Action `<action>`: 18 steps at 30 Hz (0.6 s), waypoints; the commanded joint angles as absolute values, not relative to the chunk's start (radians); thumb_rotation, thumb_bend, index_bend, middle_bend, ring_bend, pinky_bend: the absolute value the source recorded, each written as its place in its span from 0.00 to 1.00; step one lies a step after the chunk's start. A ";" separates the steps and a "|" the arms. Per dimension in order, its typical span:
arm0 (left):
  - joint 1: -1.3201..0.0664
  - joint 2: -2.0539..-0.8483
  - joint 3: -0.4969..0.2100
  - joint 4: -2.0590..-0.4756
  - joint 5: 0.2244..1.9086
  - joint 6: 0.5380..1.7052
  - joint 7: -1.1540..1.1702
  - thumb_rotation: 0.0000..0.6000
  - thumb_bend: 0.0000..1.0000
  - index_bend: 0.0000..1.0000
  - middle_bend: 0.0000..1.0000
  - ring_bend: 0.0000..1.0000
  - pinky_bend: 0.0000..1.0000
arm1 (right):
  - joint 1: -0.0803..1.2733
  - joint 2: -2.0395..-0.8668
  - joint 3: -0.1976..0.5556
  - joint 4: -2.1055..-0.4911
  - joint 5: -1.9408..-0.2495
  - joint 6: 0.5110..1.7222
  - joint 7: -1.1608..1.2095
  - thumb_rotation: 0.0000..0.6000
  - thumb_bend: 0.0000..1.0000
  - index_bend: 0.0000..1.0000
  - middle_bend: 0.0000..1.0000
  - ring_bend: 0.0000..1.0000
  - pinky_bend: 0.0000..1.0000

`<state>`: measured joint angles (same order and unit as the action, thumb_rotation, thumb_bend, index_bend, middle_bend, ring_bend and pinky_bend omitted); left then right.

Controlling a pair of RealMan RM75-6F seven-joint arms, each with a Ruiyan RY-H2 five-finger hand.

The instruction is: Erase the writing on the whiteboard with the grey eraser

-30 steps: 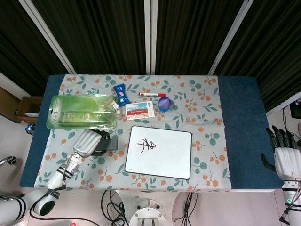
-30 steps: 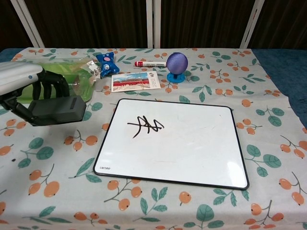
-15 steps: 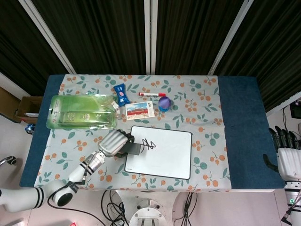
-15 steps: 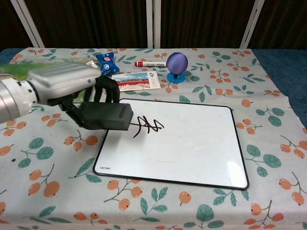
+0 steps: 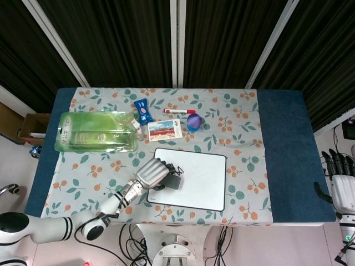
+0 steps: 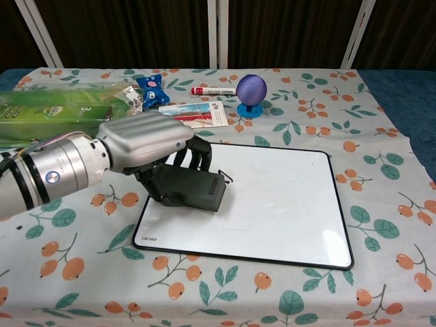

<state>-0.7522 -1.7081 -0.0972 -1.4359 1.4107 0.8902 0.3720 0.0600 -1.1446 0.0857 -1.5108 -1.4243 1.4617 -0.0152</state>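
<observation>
The whiteboard (image 6: 286,204) (image 5: 202,180) lies on the flowered cloth in front of me. My left hand (image 6: 146,146) (image 5: 152,173) grips the grey eraser (image 6: 194,192) (image 5: 170,183) and holds it over the left part of the board, covering most of the black writing. Only a small tail of the writing (image 6: 227,178) shows at the eraser's right edge. My right hand (image 5: 343,185) hangs off the table's right side, fingers spread, holding nothing.
Behind the board lie a postcard (image 6: 193,115), a red marker (image 6: 213,90), a purple ball on a blue stand (image 6: 251,90), a blue snack packet (image 6: 151,89) and a green plastic package (image 6: 54,112) at the left.
My left hand has carried the eraser rightward from the bare cloth onto the whiteboard, over the writing. The right hand has barely moved.
</observation>
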 commanded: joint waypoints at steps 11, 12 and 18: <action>-0.785 -1.759 -0.108 -1.363 1.394 0.884 0.352 1.00 0.37 0.61 0.61 0.56 0.57 | 0.057 -1.140 0.085 -1.517 -1.428 1.466 -0.018 1.00 0.25 0.00 0.00 0.00 0.00; -0.789 -1.763 -0.111 -1.353 1.393 0.881 0.349 1.00 0.37 0.61 0.61 0.56 0.57 | 0.056 -1.139 0.085 -1.518 -1.428 1.467 -0.018 1.00 0.25 0.00 0.00 0.00 0.00; -0.813 -1.780 -0.135 -1.286 1.383 0.873 0.313 1.00 0.37 0.61 0.61 0.56 0.57 | 0.052 -1.133 0.089 -1.522 -1.423 1.473 -0.020 1.00 0.25 0.00 0.00 0.00 0.00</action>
<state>-0.8061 -1.7738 -0.1277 -1.3005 1.3859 0.8750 0.3235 0.0523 -1.1330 0.0889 -1.5224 -1.4232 1.4729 -0.0198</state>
